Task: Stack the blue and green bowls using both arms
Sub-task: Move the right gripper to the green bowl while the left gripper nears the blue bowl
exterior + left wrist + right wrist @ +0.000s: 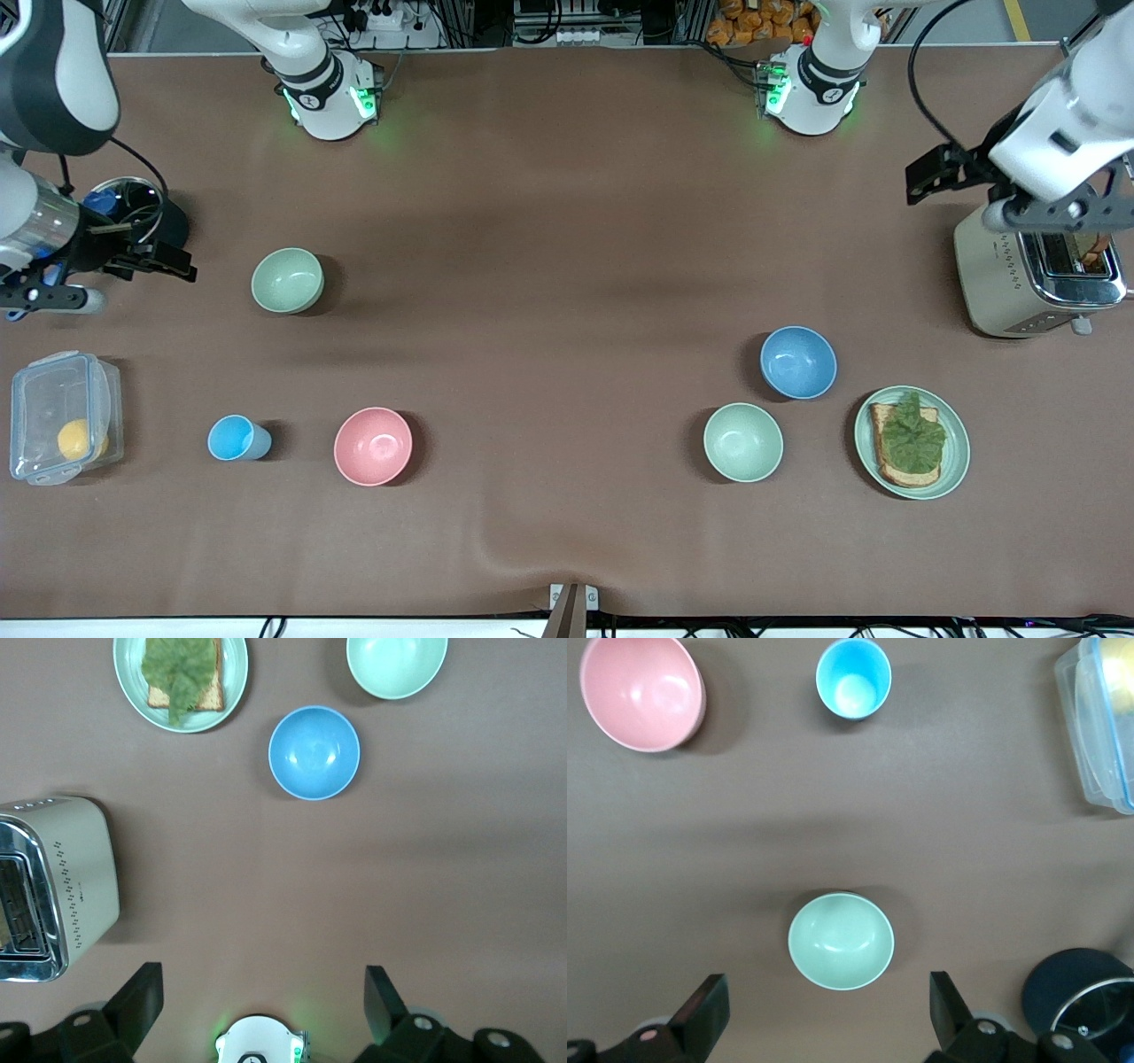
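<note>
Blue bowl (797, 361): upright, empty, toward the left arm's end of the table, just beside a paler mint bowl (742, 441) that lies nearer the front camera.
Green bowl (287, 280): upright, empty, toward the right arm's end, well apart from the blue bowl.
Left gripper (263, 1003): fingers spread, empty, raised over the toaster (1036, 282); nearer arm for the blue bowl.
Right gripper (829, 1010): fingers spread, empty, up beside a dark metal-rimmed pot (133, 213); nearer arm for the green bowl.
Plate (957, 456): toast under a green leaf, probably lettuce.
Clear lidded box (60, 416): one yellow-orange item, kind unclear.
Light-blue cup (235, 438), pink bowl (373, 446): empty.
Stacking not yet begun, by judgement.
</note>
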`<state>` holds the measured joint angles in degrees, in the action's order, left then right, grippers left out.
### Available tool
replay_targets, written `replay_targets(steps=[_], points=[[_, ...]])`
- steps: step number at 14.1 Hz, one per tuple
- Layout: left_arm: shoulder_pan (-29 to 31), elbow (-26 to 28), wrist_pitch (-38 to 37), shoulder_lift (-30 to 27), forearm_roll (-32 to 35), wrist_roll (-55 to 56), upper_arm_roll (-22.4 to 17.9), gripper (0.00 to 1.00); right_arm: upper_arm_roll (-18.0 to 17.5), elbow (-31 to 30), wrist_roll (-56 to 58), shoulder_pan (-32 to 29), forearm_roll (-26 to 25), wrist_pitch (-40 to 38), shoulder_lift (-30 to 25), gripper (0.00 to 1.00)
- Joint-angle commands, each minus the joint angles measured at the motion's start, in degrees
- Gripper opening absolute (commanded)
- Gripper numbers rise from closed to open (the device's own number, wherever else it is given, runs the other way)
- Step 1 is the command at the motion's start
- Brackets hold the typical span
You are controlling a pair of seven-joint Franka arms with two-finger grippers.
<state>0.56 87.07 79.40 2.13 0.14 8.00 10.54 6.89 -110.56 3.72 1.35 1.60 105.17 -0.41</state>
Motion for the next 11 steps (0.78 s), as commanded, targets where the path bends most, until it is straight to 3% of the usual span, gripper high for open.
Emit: replay_targets(steps=[1,6,11], points=[[0.41,2.39,2.32,1.3,-0.84,-0.71,0.1,1.0,-0.47,-7.72,2.26,-2.67,0.86,4.07,-3.81,1.0],[0.67,10.48,14.7,2.17,-0.93,-0.53,0.01,1.0,-0.47,-19.24,3.22,-3.11,0.86,16.62,-4.96,1.0],[1.72,11.28,22.98,9.46,-0.76,-0.45,-0.17,1.0,-0.39,-25.05,5.95,-4.34,0.86,26.74,-3.12,1.0]])
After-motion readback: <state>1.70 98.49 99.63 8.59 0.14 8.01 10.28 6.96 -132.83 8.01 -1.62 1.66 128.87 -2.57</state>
